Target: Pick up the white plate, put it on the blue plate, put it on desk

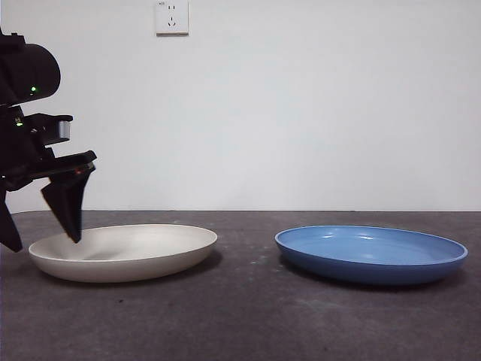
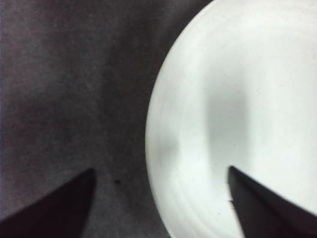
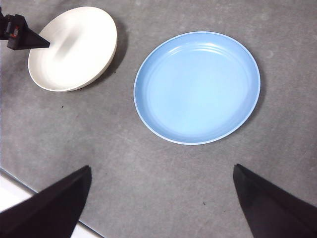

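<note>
The white plate (image 1: 135,248) lies flat on the left side of the desk (image 1: 240,316). My left gripper (image 1: 43,242) is open and straddles its left rim, one jaw over the bowl and the other outside over the desk. The left wrist view shows that rim (image 2: 161,124) between the two spread jaws of the left gripper (image 2: 161,169). To the right, apart from the white plate, sits the blue plate (image 1: 368,252), with nothing on it. High above the desk my right gripper (image 3: 161,167) is open and holds nothing. It looks down on the blue plate (image 3: 198,87) and white plate (image 3: 74,47).
A white wall with a socket (image 1: 171,16) closes the back of the desk. The desk's edge (image 3: 15,191) shows at a corner of the right wrist view. A gap of bare desk (image 1: 248,256) separates the two plates.
</note>
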`<state>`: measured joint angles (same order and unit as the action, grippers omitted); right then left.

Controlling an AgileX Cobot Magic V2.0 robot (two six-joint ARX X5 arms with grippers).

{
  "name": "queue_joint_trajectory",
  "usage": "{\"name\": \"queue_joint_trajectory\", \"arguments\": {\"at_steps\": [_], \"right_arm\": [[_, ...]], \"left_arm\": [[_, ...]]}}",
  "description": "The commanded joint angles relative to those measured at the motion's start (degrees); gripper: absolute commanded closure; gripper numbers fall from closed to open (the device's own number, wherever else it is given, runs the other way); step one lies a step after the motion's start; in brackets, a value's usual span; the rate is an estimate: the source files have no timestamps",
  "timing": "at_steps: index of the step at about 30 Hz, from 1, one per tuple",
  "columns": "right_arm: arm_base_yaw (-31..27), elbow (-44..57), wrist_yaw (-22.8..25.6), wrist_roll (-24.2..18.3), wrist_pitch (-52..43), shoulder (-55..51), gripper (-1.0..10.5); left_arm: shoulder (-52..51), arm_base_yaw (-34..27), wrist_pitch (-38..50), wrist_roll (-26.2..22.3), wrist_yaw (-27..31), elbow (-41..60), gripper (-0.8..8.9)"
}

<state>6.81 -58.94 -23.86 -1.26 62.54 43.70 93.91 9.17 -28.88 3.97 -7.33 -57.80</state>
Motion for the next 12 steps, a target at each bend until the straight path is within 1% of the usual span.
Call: {"name": "queue_joint_trajectory", "arguments": {"at_steps": [1, 3, 7, 10, 11, 12], "right_arm": [[0.2, -1.1, -0.1, 0.4, -0.3, 0.4, 4.9], [0.2, -1.1, -0.1, 0.4, -0.3, 0.4, 4.9], [0.2, -1.1, -0.1, 0.4, -0.3, 0.4, 4.9], [0.2, -1.1, -0.1, 0.4, -0.3, 0.4, 4.9], [0.2, -1.1, -0.1, 0.4, -0.3, 0.4, 4.9], [0.2, -1.1, -0.1, 0.4, -0.3, 0.4, 4.9]], "left_arm": [[1.1, 0.0, -0.2, 0.7, 0.1, -1.2, 6.12], [1.1, 0.0, -0.3, 1.1, 0.1, -1.2, 6.59], [1.1, 0.1, 0.2, 1.7, 0.2, -1.2, 6.81], [1.1, 0.0, 0.2, 1.7, 0.2, -1.2, 7.84], [1.1, 0.0, 0.2, 1.7, 0.2, -1.2, 8.04], [1.1, 0.0, 0.2, 1.7, 0.2, -1.2, 8.04]]}}
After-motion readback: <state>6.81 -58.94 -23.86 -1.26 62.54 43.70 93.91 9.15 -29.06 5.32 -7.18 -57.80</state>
